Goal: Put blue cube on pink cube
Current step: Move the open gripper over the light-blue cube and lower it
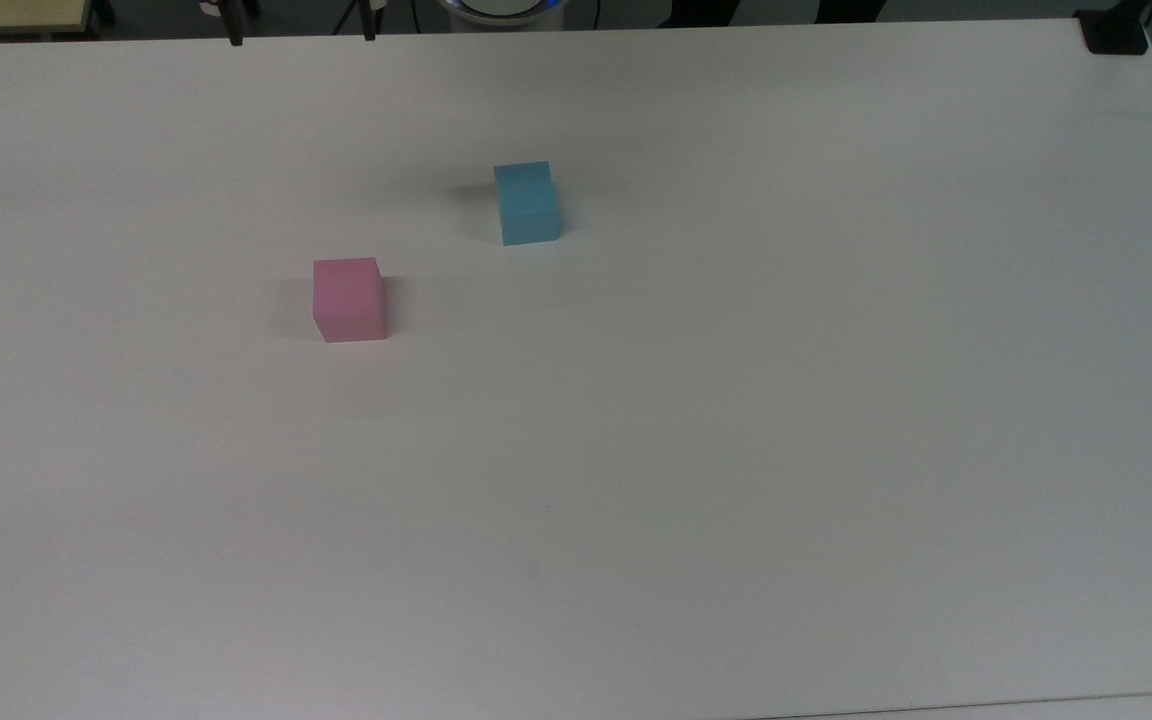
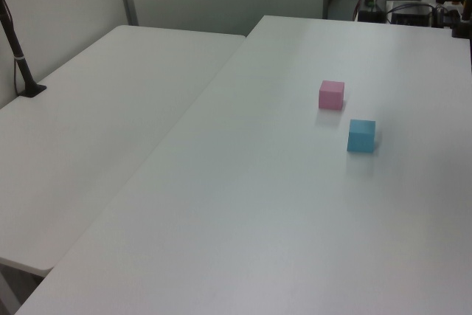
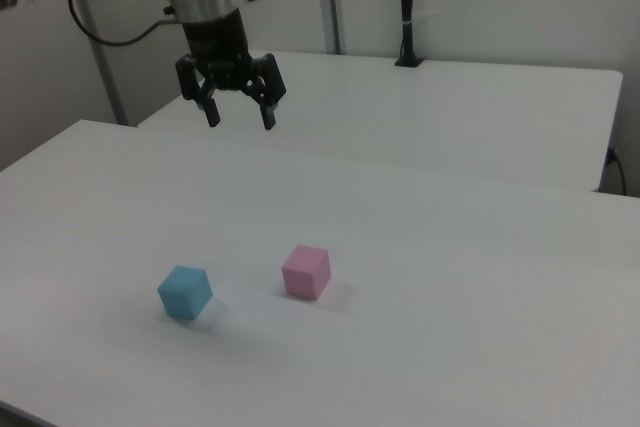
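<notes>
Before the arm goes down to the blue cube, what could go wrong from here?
The blue cube and the pink cube stand apart but near each other on the table, so a wide approach might knock the pink one. The gripper hangs open high above the table and off to one side of the blue cube, so a poorly centred descent could push the cube instead of closing around it. Placed off-centre, it could tip off.

The blue cube (image 1: pixel 527 203) and pink cube (image 1: pixel 348 299) rest flat, near but apart.
</notes>
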